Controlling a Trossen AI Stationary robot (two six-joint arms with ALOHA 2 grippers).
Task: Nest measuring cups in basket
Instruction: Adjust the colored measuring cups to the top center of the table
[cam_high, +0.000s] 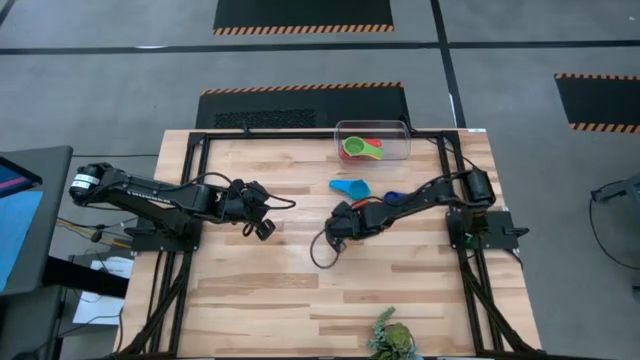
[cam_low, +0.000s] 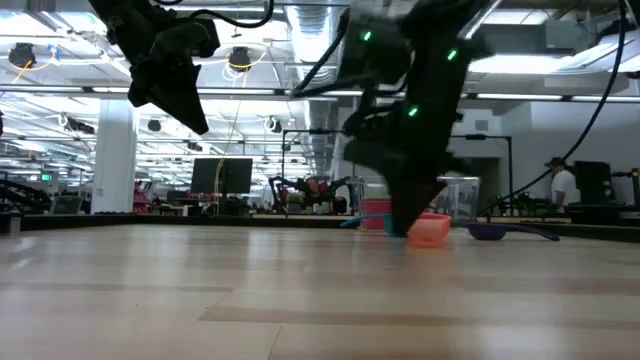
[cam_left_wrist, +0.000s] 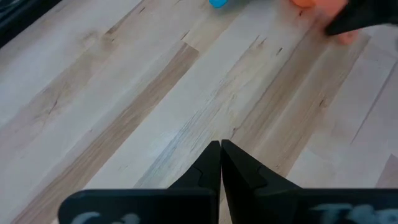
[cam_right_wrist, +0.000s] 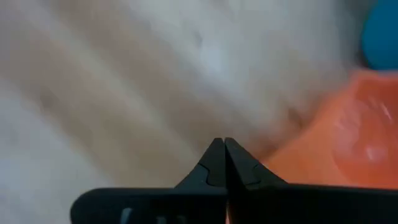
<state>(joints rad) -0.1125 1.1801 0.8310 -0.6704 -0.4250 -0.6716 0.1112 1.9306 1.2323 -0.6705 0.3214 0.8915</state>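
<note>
Two pinchers are pressed together: my right gripper beside the orange cup, so I might shove it away, not grab it.

Some measuring cups in basket, others outside

The worktop was pale striped wood, framed in black. Both arms and their fingers were black. The clear basket, upper centre of the frame, held green and red cups. A light blue cup and a dark blue one lay below it; an orange cup showed low. A green plant sat at the bottom edge.
</note>
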